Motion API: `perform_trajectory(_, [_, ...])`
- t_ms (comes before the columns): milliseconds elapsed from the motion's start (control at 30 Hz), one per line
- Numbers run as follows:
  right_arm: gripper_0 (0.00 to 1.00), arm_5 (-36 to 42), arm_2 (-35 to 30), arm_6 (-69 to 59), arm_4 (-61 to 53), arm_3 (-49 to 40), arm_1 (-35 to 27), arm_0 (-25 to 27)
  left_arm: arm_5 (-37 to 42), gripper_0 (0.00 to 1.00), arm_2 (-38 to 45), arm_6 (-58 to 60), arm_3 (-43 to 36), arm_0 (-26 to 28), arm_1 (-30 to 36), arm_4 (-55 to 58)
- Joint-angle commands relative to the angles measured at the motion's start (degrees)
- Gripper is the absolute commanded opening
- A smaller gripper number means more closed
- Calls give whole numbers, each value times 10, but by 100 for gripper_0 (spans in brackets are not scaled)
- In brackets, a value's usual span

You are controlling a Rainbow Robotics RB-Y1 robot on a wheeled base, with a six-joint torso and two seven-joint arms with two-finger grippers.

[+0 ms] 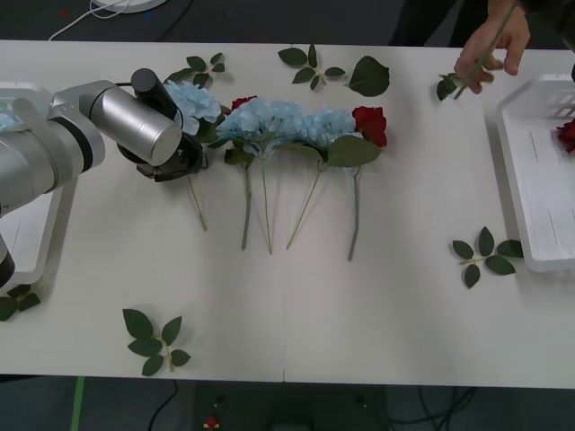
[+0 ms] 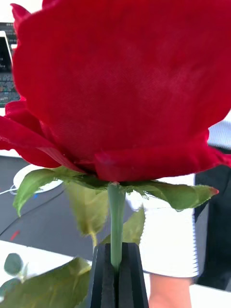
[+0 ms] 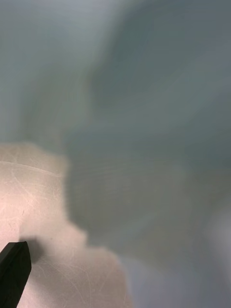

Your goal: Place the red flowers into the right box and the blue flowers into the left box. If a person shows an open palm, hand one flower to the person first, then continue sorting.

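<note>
The right end effector (image 2: 116, 276) is clenched on the green stem of a red rose (image 2: 120, 82), whose head stands upright just above the black fingers (image 2: 132, 279), with green leaves spreading beside the stem. Beyond it stands a person in a white sleeve. In the front view a person's hand (image 1: 492, 52) pinches a thin stem above the right box (image 1: 539, 180).

The left arm reaches low over the surface (image 1: 359, 305), its left end effector (image 1: 175, 162) down at the leftmost of the blue flowers (image 1: 193, 101); whether it is released or clenched cannot be told. Farther right lie more blue flowers (image 1: 278, 121) and another red rose (image 1: 370, 124). The left box (image 1: 27, 94) lies behind the arm.
</note>
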Motion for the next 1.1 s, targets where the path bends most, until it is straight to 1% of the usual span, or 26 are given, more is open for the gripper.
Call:
perform_trajectory(33, [0,-33,-31,3,16,29,-16,0,-6,100,-7,15,3,1,-8,-6])
perform_trajectory(267, [0,-70,-31,3,20,60,-16,0,-6,100,-7,15,3,1,-8,-6])
perform_trajectory(733, [0,-73,-31,-1,19,60,-16,0,-6,100,-7,15,3,1,-8,-6])
perform_trajectory(767, [14,-73,-30,-1,19,60,-16,0,-6,100,-7,15,3,1,-8,-6])
perform_trajectory(800, [35,-73,-30,-2,19,60,-16,0,-6,100,-7,15,3,1,-8,-6])
perform_trajectory(833, [62,-73,-30,-1,18,59,-16,0,-6,100,-7,15,3,1,-8,-6])
perform_trajectory(867, [99,-73,-30,-1,18,60,-15,0,-6,100,-7,15,3,1,-8,-6])
perform_trajectory(900, [100,-73,-30,1,18,60,-14,0,-6,100,-7,15,3,1,-8,-6])
perform_trajectory(1100, [100,-73,-19,2,18,60,-10,0,-6,100,-7,15,3,1,-8,-6])
